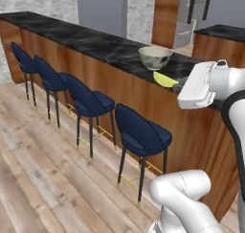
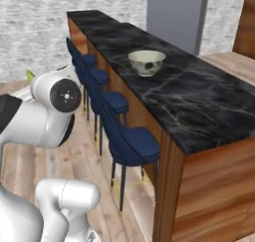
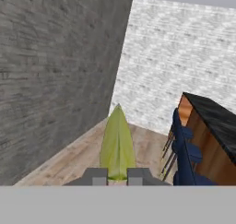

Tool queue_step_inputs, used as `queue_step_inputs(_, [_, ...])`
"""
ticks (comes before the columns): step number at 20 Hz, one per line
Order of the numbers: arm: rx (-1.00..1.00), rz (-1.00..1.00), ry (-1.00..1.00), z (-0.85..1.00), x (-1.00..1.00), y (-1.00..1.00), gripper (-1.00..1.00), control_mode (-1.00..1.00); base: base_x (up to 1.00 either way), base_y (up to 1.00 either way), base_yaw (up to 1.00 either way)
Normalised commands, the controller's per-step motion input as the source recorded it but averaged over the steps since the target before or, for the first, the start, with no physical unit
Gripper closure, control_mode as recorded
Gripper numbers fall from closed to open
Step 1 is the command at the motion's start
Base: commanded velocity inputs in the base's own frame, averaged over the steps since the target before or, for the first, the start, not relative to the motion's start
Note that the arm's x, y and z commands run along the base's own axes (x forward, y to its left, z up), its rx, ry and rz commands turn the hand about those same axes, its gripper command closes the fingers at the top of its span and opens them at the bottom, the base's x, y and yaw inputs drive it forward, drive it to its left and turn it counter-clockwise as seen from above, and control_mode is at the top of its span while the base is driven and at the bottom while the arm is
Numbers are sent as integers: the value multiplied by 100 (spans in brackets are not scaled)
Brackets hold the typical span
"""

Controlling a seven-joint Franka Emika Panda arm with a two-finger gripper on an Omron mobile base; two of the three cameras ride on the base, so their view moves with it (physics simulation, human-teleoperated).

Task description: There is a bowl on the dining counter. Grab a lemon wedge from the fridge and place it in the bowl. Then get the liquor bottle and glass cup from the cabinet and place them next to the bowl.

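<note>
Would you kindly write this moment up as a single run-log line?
phase: carrying lemon wedge to bowl | gripper: shut on lemon wedge | bowl: empty, on dining counter | bottle, cup: not yet fetched

The dining counter point(image 2: 199, 99) has a black stone top veined with pale grey, polished to a soft sheen, over side panels of warm reddish wood with a smooth, satiny grain. On that top the bowl point(image 2: 147, 61) looks like glazed ceramic, pale and glossy with dark speckled marks. Along the counter's wooden side, the stools point(image 1: 141, 136) carry matt navy upholstery on thin dark legs with brass-coloured footrails. The floor point(image 1: 43, 179) below the counter is matt grey-brown planking. Beyond the counter's far end the wall point(image 3: 184, 57) is rough, pale brick. The lemon wedge point(image 3: 118, 144) has a dull, waxy yellow-green rind.
</note>
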Motion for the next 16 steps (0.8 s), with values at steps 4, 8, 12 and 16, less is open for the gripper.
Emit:
queue_step_inputs(4, [0,0,0,0,0,0,100,100,43,68,-63])
queue_step_inputs(8, [0,0,0,0,0,0,100,100,27,74,-60])
queue_step_inputs(12, [0,0,0,0,0,0,100,100,20,80,-57])
queue_step_inputs(16, [0,0,0,0,0,0,100,100,9,90,-52])
